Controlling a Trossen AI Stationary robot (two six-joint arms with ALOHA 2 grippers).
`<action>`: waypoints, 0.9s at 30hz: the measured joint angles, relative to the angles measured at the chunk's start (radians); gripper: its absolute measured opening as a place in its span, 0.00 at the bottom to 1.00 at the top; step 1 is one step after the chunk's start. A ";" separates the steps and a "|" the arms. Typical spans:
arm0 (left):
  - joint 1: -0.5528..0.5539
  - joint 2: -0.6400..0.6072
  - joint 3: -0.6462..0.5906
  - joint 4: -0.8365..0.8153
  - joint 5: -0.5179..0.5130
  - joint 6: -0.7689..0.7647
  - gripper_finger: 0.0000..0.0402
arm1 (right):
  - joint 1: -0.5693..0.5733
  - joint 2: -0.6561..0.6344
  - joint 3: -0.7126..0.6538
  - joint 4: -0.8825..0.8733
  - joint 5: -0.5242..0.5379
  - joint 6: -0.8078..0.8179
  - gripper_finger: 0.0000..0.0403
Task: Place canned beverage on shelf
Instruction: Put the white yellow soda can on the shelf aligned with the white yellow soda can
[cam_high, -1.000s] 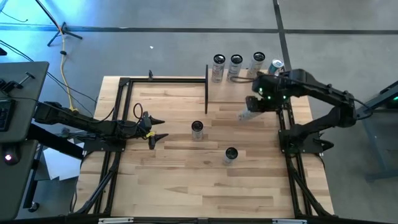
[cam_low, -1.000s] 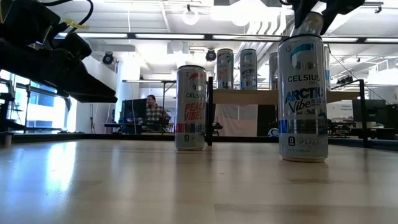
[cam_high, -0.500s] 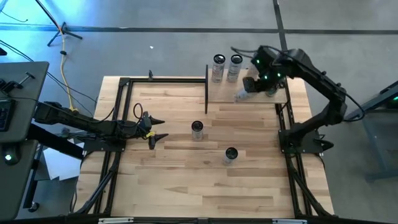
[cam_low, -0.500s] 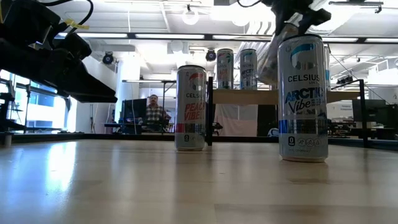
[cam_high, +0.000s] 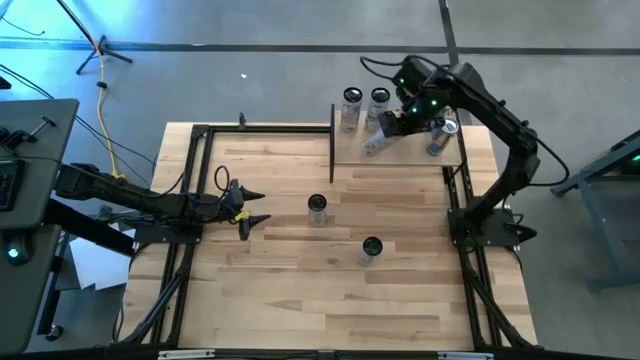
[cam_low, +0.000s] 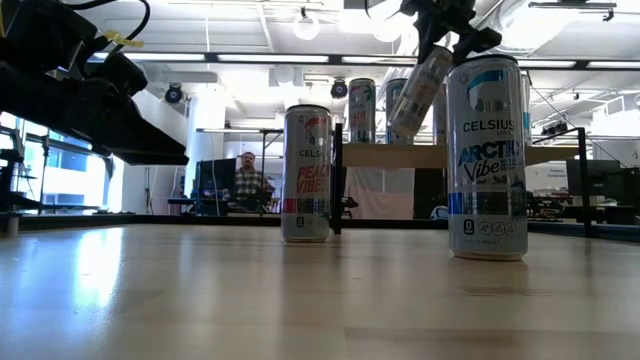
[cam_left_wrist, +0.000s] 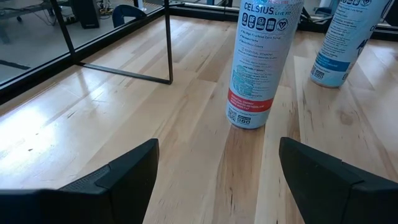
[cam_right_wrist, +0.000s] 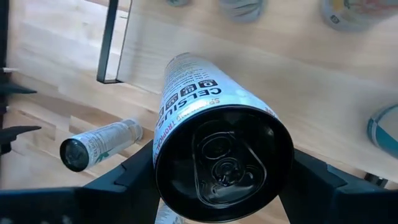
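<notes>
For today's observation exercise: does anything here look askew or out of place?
Only the can in the right end effector: it hangs tilted above the shelf, while the shelf's other cans stand upright. The left end effector waits open.

Cans read "CELSIUS" — near can (cam_low: 487, 155) "ARCTIC Vibe".

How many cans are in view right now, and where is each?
7: two on the tabletop, one tilted in the right gripper above the shelf, four on the shelf. The arm may hide more.
</notes>
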 joint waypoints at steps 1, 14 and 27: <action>0.000 0.000 0.000 0.000 0.000 0.000 0.76 | 0.000 0.002 0.005 -0.001 -0.008 -0.006 0.60; 0.000 0.000 0.000 0.000 0.000 0.000 0.76 | 0.062 0.003 0.010 -0.001 -0.021 -0.217 0.60; 0.000 0.000 0.000 0.000 0.000 0.000 0.76 | 0.101 0.003 0.010 0.000 0.201 -0.620 0.60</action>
